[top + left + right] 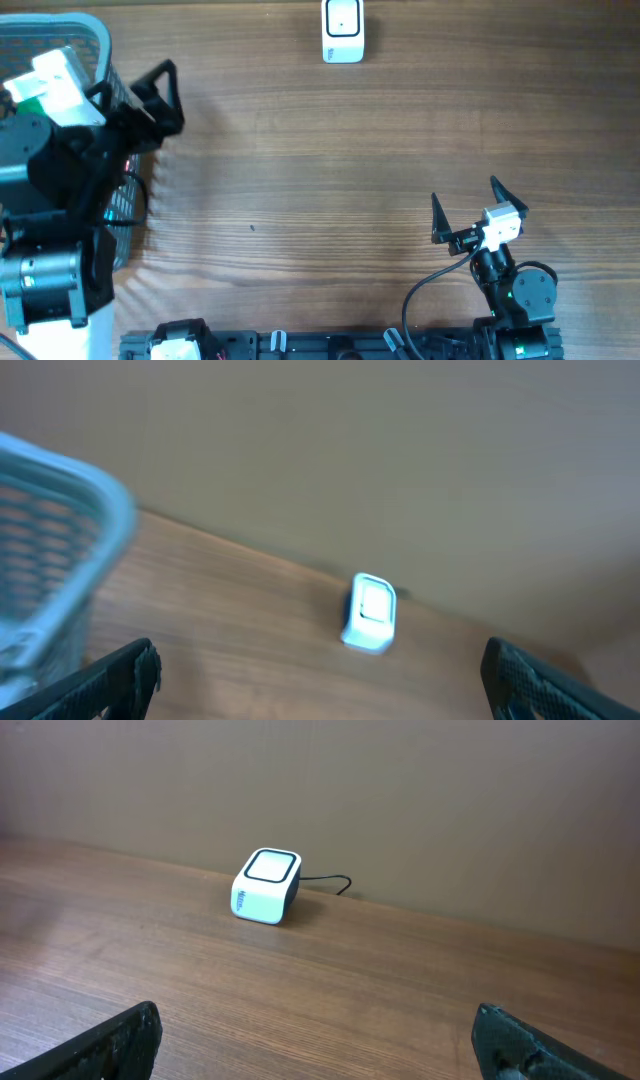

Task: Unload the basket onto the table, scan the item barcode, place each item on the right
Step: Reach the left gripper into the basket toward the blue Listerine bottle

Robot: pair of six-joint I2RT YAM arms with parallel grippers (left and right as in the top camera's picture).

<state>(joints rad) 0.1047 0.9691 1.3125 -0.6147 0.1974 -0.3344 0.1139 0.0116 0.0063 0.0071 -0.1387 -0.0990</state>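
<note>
- Scanner (pixel 343 30) sits at the far middle of the table (pixel 300 150) (cable (pixel 335 880) trailing behind).
- Left gripper (pixel 320 660): jaws apart, empty, beside the far-left basket (pixel 100 490).
- Right gripper (pixel 465 195): jaws apart, empty, near right.

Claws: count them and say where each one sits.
2. The left claw is open over the table's left side, just right of the blue basket. The right claw is open at the overhead view's lower right. Neither holds anything.

Item count, one moment:
One scanner (pixel 343 30), one basket (pixel 70 17), one table (pixel 300 200), two arms, one gripper each: left gripper (pixel 320 670), right gripper (pixel 465 190).
</note>
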